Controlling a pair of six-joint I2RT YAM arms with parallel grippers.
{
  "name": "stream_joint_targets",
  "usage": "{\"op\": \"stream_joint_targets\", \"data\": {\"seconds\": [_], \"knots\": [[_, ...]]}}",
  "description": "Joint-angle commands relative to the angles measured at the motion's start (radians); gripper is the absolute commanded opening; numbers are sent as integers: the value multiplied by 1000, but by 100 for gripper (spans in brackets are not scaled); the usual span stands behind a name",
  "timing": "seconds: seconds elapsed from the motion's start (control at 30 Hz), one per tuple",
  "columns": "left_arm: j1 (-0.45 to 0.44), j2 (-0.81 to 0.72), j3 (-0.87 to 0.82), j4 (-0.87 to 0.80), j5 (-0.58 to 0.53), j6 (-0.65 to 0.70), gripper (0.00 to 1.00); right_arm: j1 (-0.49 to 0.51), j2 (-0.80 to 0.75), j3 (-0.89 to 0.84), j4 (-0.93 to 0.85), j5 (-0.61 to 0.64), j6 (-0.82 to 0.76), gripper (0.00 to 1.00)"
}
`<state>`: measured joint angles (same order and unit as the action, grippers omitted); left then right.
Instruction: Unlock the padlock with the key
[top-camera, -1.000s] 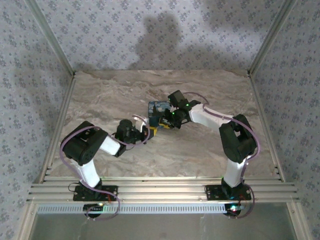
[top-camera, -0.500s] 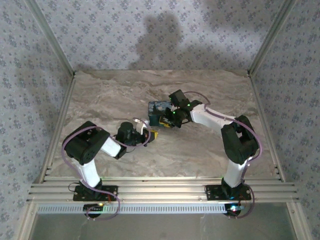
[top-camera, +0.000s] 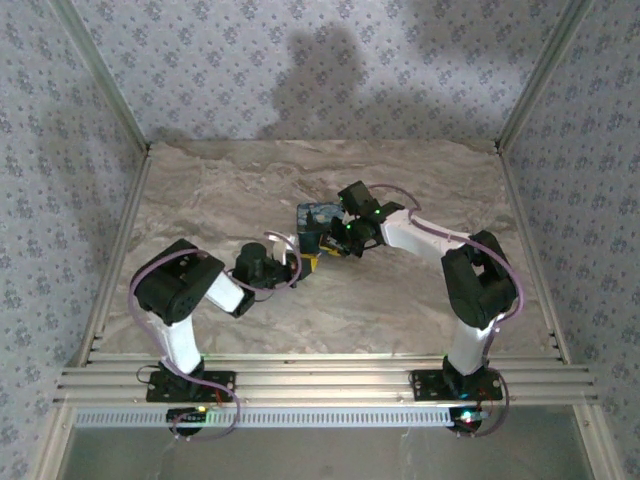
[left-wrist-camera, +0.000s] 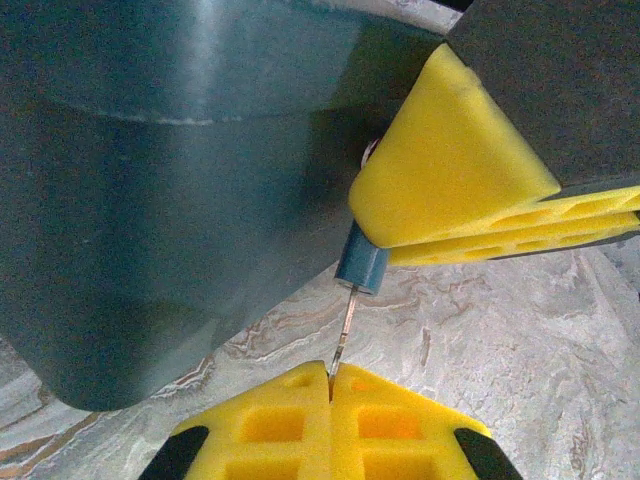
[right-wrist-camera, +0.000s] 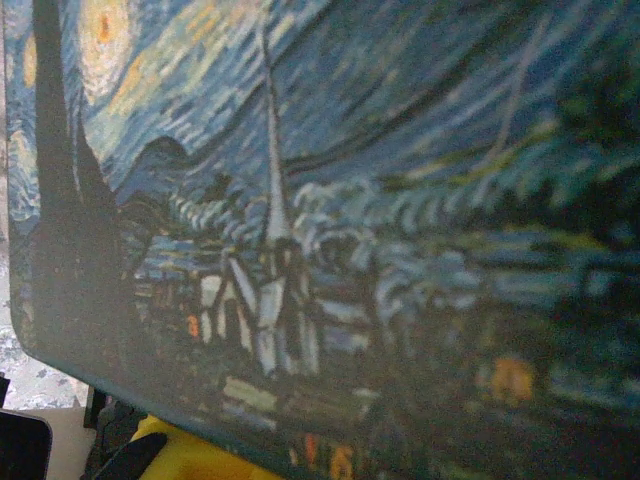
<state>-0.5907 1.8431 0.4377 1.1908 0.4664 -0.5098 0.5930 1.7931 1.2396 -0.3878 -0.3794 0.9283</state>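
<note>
In the left wrist view the tiny dark-blue padlock (left-wrist-camera: 360, 268) pokes out from under the yellow fingers (left-wrist-camera: 450, 170) of my right gripper (left-wrist-camera: 385, 245), which is shut on it. The key (left-wrist-camera: 345, 320), a thin pale metal sliver, runs from the padlock's underside down into my left gripper (left-wrist-camera: 330, 375), which is shut on its end. In the top view the left gripper (top-camera: 303, 264) and right gripper (top-camera: 325, 248) meet tip to tip at mid-table. The padlock hangs just above the marble surface.
The blue starry-night tin (left-wrist-camera: 150, 200) stands right beside the padlock, on its left in the left wrist view, and spans the right wrist view (right-wrist-camera: 350, 200). In the top view the tin (top-camera: 308, 218) sits just behind both grippers. Patterned walls enclose the marble table (top-camera: 200, 200).
The left arm's elbow has shifted slightly. Both grippers stay together by the tin with their grips unchanged.
</note>
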Motion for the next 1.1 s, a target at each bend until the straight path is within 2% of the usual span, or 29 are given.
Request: {"op": "stream_joint_targets", "data": {"seconds": [0.0, 0.67, 0.9, 1.07], "knots": [[-4, 17, 18, 75, -16, -27, 0, -6, -32, -12, 10, -9, 14, 0], [3, 106, 94, 217, 77, -148, 0, 8, -22, -38, 32, -62, 24, 0], [22, 92, 90, 217, 122, -131, 0, 14, -17, -23, -21, -109, -38, 0], [27, 45, 68, 217, 123, -122, 0, 16, -25, 24, -117, -96, -106, 0]]}}
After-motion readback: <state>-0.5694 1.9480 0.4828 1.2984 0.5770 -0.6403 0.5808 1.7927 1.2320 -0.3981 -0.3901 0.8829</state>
